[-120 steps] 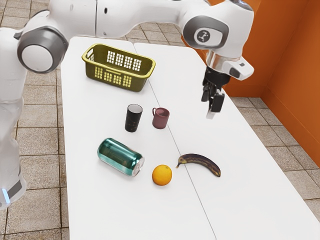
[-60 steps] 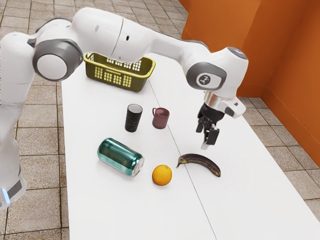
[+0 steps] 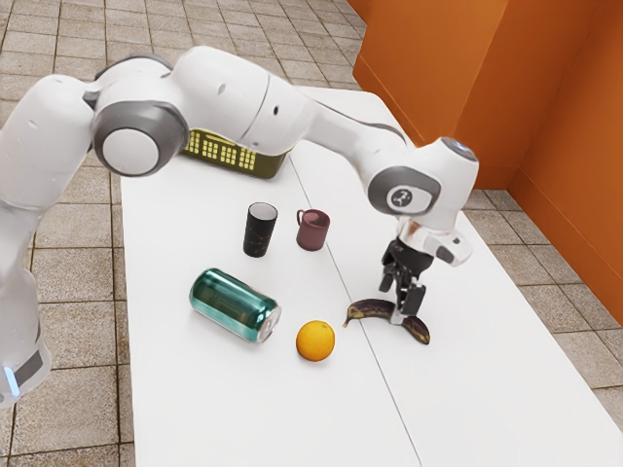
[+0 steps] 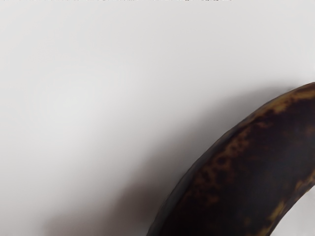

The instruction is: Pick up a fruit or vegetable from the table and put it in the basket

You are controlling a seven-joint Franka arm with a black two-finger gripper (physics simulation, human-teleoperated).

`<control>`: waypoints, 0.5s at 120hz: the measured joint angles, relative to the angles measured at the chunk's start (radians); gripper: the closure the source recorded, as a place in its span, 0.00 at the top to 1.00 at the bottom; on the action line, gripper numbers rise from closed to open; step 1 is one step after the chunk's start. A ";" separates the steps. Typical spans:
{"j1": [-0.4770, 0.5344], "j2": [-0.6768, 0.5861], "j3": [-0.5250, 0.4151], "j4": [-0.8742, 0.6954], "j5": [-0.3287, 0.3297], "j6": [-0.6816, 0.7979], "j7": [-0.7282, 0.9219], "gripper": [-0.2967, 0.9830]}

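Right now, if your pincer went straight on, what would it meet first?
Most likely the banana, right below my pincer; they may even be touching, I can't judge the depth.

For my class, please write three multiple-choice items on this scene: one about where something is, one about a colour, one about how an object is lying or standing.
1. Where is the gripper?
A) Inside the basket
B) Above the black tumbler
C) Down at the banana

2. What colour is the mug?
A) Maroon
B) White
C) Bright yellow

3. How is the drink can resting on the table?
A) Upright on its base
B) On its side
C) Balanced on the mug

Right letters:
1: C, since the exterior view shows the gripper's lower end at the banana's middle stretch.
2: A, since the mug's outer wall shows a dark purplish red.
3: B, since its long side lies along the white tabletop.
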 joint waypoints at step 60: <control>0.001 -0.018 -0.005 -0.016 0.011 0.004 -0.002 0.40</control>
